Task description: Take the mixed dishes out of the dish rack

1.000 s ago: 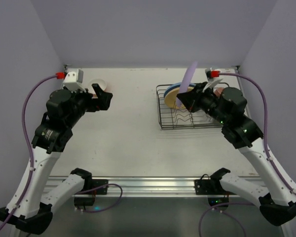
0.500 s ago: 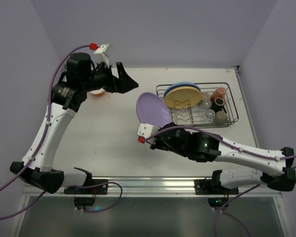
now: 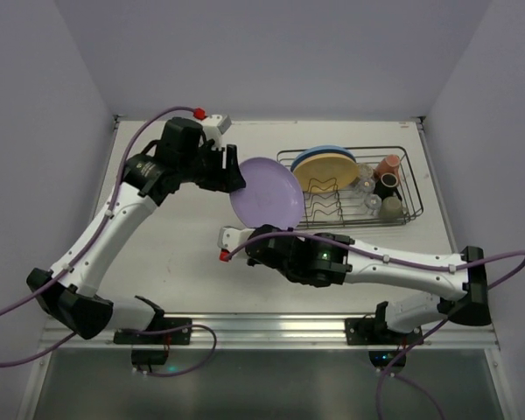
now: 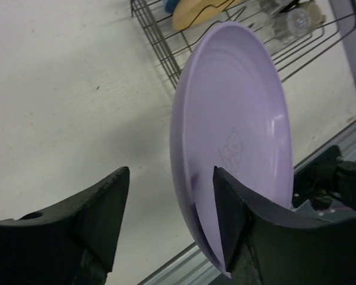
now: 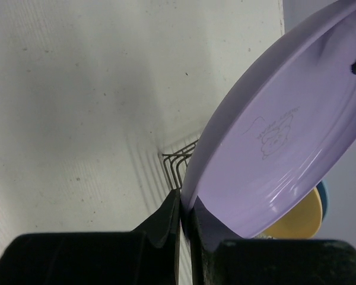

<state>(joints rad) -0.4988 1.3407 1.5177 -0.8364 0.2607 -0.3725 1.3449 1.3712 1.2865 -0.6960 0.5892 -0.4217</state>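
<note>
The lilac plate [image 3: 265, 192] stands on edge in the air left of the dish rack [image 3: 413, 208]. My right gripper [image 3: 261, 229] is shut on its lower rim, shown close in the right wrist view [image 5: 185, 208]. My left gripper [image 3: 235, 178] is open, and its jaws straddle the plate's upper left rim [image 4: 171, 173] with one finger against the plate's face [image 4: 237, 107]. The rack holds a tan plate [image 3: 324, 172] in front of a blue plate [image 3: 319, 151], a brown mug [image 3: 387, 164], a glass [image 3: 364, 185] and an olive mug [image 3: 391, 206]. The orange bowl is hidden.
The rack's wire corner [image 5: 175, 160] lies just behind the plate [image 5: 279, 136] in the right wrist view. The rack [image 4: 160, 50] also shows in the left wrist view. The table's front rail [image 3: 262, 328] runs below both arms. Walls close in on three sides.
My right arm has carried the lilac plate out of the rack and left over the table. My left arm swung in from the back left, and its open jaws now straddle the plate's rim.
</note>
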